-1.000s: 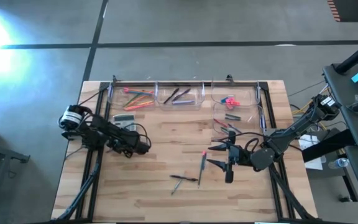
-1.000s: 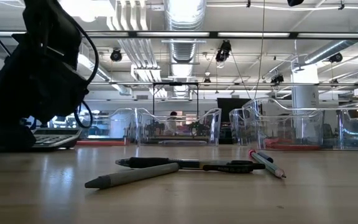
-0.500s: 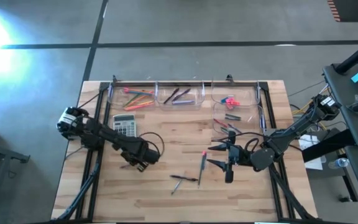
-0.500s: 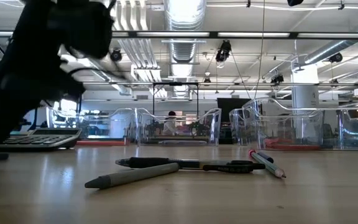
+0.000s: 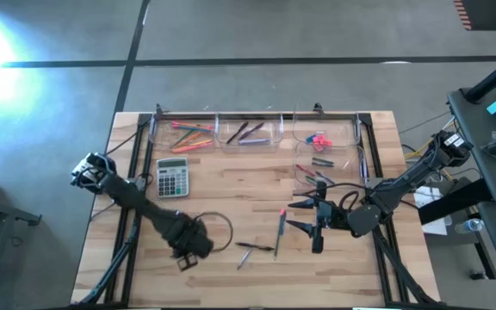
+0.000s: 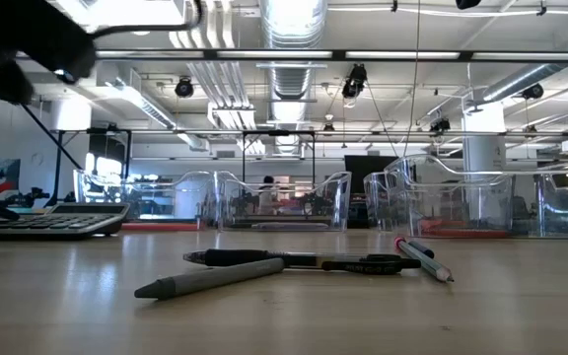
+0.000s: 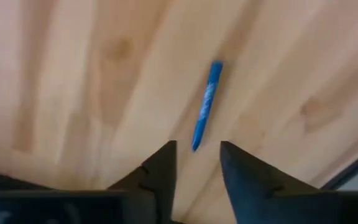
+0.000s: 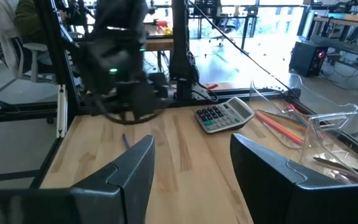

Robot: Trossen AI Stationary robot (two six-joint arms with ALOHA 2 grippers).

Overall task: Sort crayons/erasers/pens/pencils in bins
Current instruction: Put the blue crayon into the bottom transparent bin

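While the left gripper (image 7: 195,163) hangs low over the bare wooden table (image 5: 222,198), near the table's front-left edge and in front of the grey calculator (image 5: 172,177), its two dark fingers stand a little apart with nothing between them. Just past their tips a small blue crayon (image 7: 206,104) lies flat on the wood, its near end at the gap between the fingers but not touched. The right gripper (image 5: 310,215) waits to the right of the calculator, on the far side of the loose sticks, its fingers (image 8: 129,169) spread wide and empty. Between the two grippers, a black pen (image 6: 294,260) and a grey pen (image 6: 210,278) lie crossed on the table, with a pink-capped pencil (image 6: 422,258) just beside them. Four clear bins (image 5: 250,138) sit along the back and right of the table, behind the calculator: one holds orange and pink pencils (image 5: 192,136), the next dark pens (image 5: 246,132), and one toward the right corner holds pink erasers (image 5: 319,139). The fourth, nearer the right gripper, holds small mixed pieces too small to tell.
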